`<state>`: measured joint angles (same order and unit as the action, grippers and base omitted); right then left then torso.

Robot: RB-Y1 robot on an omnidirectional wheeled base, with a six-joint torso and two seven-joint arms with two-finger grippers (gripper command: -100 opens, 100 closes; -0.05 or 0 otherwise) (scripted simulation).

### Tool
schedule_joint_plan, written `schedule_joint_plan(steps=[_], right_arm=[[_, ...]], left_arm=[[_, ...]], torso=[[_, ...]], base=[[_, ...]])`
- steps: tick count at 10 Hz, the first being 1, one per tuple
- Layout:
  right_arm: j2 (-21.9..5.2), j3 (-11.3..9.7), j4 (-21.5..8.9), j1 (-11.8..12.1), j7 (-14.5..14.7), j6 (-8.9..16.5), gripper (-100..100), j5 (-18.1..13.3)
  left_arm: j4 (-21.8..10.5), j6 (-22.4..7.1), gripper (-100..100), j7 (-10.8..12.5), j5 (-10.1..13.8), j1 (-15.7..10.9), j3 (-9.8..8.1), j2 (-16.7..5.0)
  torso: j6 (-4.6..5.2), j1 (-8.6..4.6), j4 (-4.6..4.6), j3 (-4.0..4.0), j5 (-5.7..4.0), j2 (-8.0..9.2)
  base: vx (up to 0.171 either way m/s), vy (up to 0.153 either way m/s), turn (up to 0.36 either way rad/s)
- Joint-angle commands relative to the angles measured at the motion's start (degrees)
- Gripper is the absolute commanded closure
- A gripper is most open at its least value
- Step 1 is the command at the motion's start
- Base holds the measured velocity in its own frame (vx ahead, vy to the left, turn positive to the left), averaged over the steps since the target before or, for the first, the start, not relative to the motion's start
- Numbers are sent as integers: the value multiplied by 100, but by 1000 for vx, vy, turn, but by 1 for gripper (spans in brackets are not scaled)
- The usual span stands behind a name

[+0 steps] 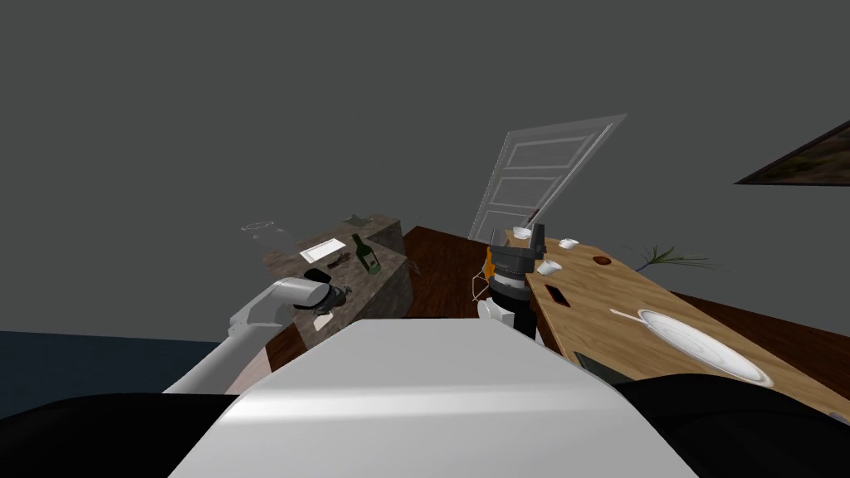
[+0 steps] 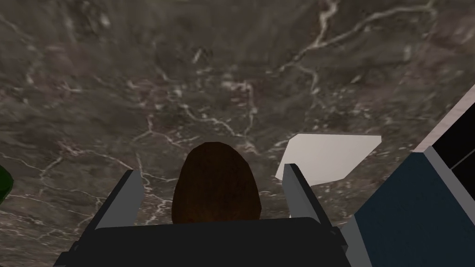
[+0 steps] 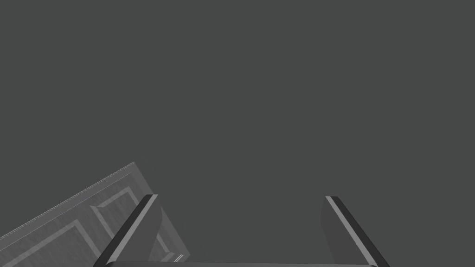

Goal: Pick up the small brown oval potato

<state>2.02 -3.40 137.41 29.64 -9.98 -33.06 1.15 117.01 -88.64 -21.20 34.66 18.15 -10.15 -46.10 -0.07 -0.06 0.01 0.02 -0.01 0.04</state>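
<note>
The small brown oval potato (image 2: 215, 185) lies on a dark marble counter (image 2: 232, 69). My left gripper (image 2: 212, 169) is down over it and open, one finger on each side, with a gap between each finger and the potato. In the head view the left gripper (image 1: 336, 297) hangs over the near end of that counter (image 1: 390, 278). My right gripper (image 1: 531, 238) is held up in front of my chest by the wooden table. In its own wrist view the right gripper (image 3: 241, 198) is open and holds nothing.
A white flat piece (image 2: 329, 157) lies on the counter just beyond one left finger. Further along the counter stand a green bottle (image 1: 365, 254) and a white tray (image 1: 322, 249). The wooden table (image 1: 631, 307) on the right carries a plate (image 1: 701, 344) and cups. A grey door (image 1: 539, 174) stands behind.
</note>
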Motion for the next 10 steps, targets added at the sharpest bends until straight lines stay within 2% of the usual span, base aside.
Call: schedule_joint_plan(steps=[1,5,6,7,8,9,10], right_arm=[[0,0,0,0,0,0,0,0],[0,0,0,0,0,0,0,0],[0,0,0,0,0,0,0,0],[0,0,0,0,0,0,0,0],[0,0,0,1,0,0,0,0],[0,0,0,0,0,0,0,0],[0,0,0,0,0,0,0,0]], left_arm=[[0,0,100,0,0,0,0,0],[1,-4,100,-1,0,1,-1,-2],[1,-4,0,0,0,1,-1,-1],[198,-189,100,28,112,11,-88,-61],[282,-266,100,40,158,17,-125,-86],[231,-195,100,32,117,20,-94,-64],[244,-218,0,38,125,17,-101,-68]], torso=[[0,0,0,0,0,0],[1,0,-1,-3,2,-6],[2,0,-1,-4,1,-6],[2,0,-1,-4,1,-6],[-2,-4,0,-4,-1,-8],[0,-7,-1,-5,-2,-10],[1,-4,-3,-6,0,-10]], base=[[0,0,0],[0,0,0],[0,0,0],[15,-5,78],[24,-9,68],[10,-4,10],[0,0,0]])
